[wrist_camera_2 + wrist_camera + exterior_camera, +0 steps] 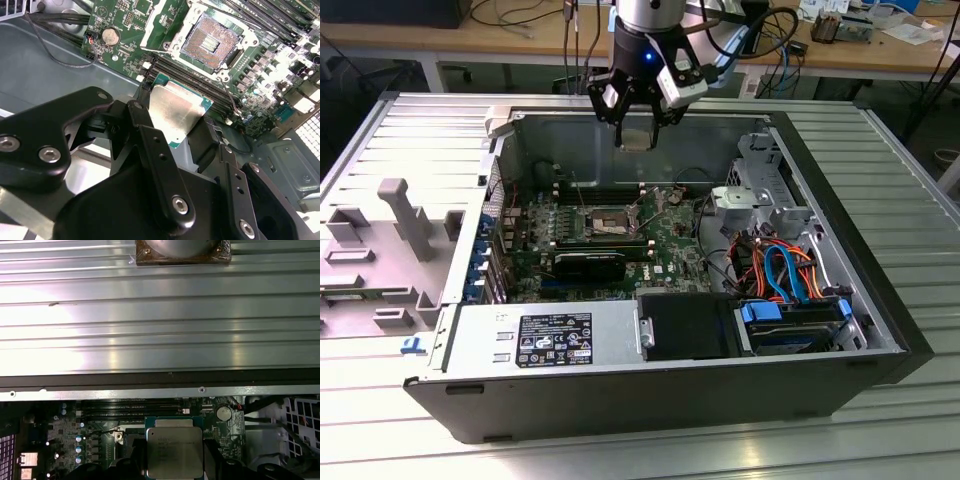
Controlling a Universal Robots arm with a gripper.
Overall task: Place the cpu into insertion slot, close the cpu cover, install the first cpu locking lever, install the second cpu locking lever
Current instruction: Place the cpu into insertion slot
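Clamped tight on the cpu point(177, 107), insertion slot point(209, 41) well below the gripper point(175, 122), so probably best kept level and squared to it.

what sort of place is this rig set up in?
Probably a robotics lab: an opened computer case lies on a ribbed aluminium table, cable-strewn workbenches stand behind, and the gripper holds the cpu above it.
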